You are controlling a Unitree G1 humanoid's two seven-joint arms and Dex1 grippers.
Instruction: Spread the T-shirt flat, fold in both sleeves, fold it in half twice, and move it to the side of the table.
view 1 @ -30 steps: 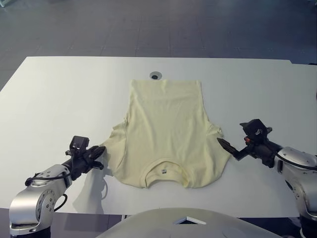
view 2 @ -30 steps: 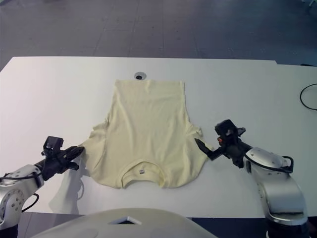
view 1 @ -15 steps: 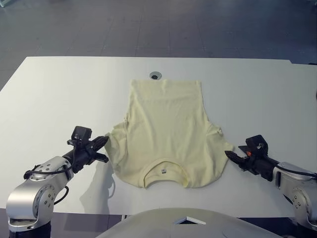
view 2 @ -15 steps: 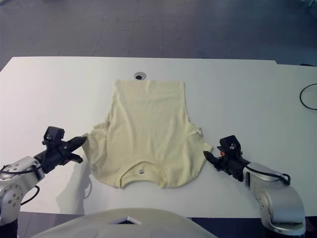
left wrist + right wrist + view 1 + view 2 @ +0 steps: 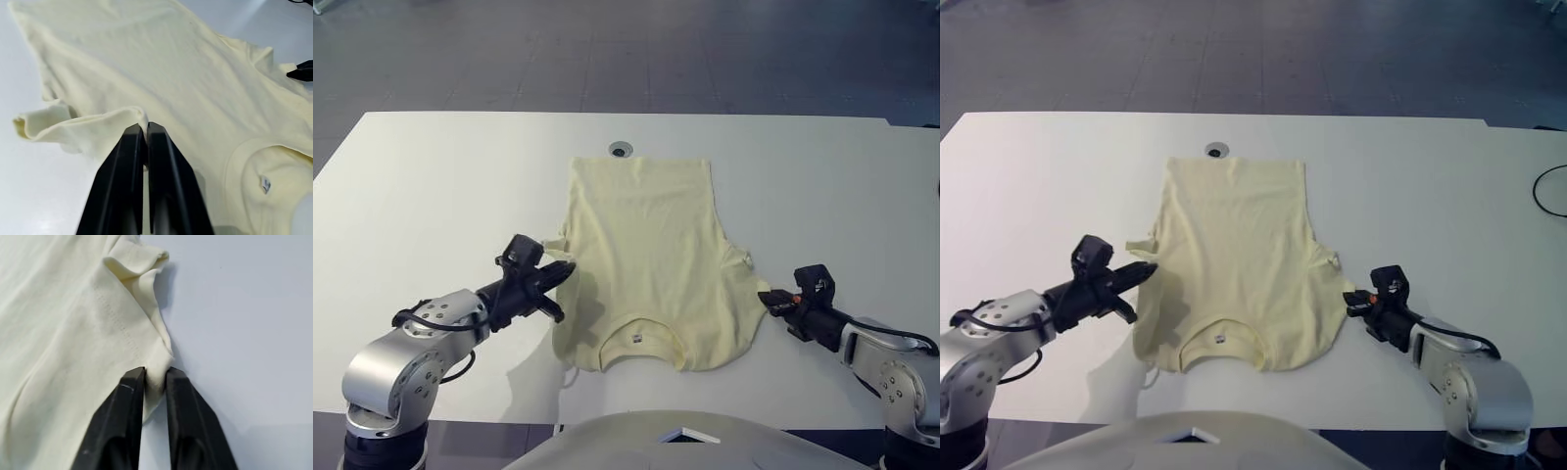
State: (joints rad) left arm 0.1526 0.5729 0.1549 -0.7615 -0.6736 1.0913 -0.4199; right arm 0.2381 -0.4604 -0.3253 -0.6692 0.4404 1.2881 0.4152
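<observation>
Left wrist view tells it plainly: the left gripper [image 5: 144,128] is clamped tight on a ridge of the pale yellow T-shirt [image 5: 195,73], right at the left sleeve [image 5: 58,120], which stands off the table [image 5: 431,176] as a loose roll. That pinch-and-lift looks made for carrying the sleeve inward over the body, so the sleeve fold seems to be the step in hand.

Over on the other side, the right gripper [image 5: 155,372] is squeezed onto a fold of the shirt's edge just beside the bunched right sleeve [image 5: 139,262], low against the tabletop. It probably anchors that side, or is ready for its own fold.

In the left eye view the shirt lies mid-frame, collar [image 5: 641,338] toward the bottom and hem [image 5: 641,162] toward the top, near a small round port [image 5: 621,149]. The left gripper sits left of centre over the shirt's left edge. The right one is at lower right, on the shirt's outer edge.
</observation>
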